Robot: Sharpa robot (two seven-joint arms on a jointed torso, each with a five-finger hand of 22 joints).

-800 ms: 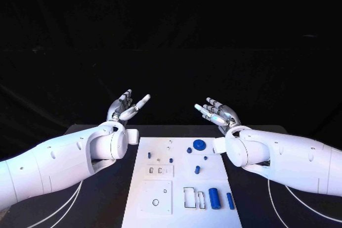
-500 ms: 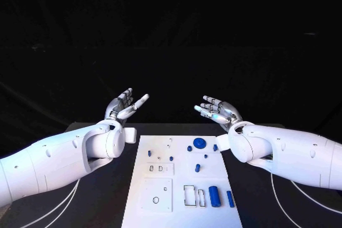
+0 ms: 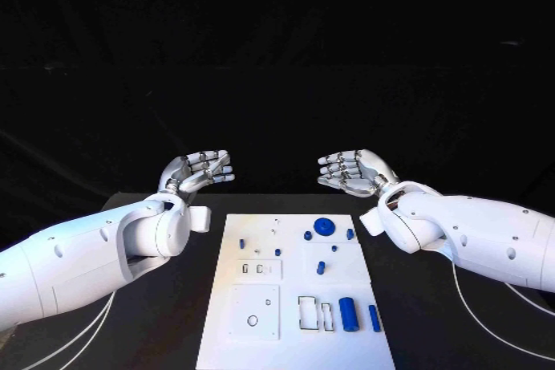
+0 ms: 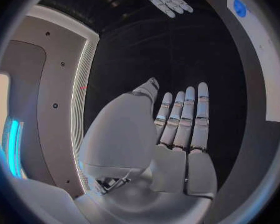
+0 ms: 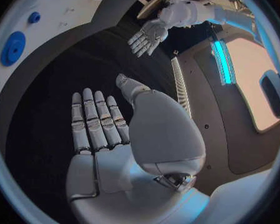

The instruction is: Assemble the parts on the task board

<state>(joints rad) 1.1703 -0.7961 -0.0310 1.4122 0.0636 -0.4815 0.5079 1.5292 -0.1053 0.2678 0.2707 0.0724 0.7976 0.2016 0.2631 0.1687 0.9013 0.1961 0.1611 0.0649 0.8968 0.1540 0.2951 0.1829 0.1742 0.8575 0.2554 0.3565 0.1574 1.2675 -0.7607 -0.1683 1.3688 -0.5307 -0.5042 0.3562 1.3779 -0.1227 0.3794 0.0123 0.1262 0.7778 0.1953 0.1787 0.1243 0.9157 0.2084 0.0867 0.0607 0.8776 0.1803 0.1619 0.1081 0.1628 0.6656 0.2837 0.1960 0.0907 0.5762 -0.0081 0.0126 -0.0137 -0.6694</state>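
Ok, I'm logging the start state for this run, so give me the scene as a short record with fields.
left hand: raised beyond the board's far end, holds nothing, fingers straight in its wrist view
right hand: raised likewise, holds nothing
task board: white, flat on the black table
round blue part: near the board's far end
long blue parts: near corner, right side
progress: no part touched
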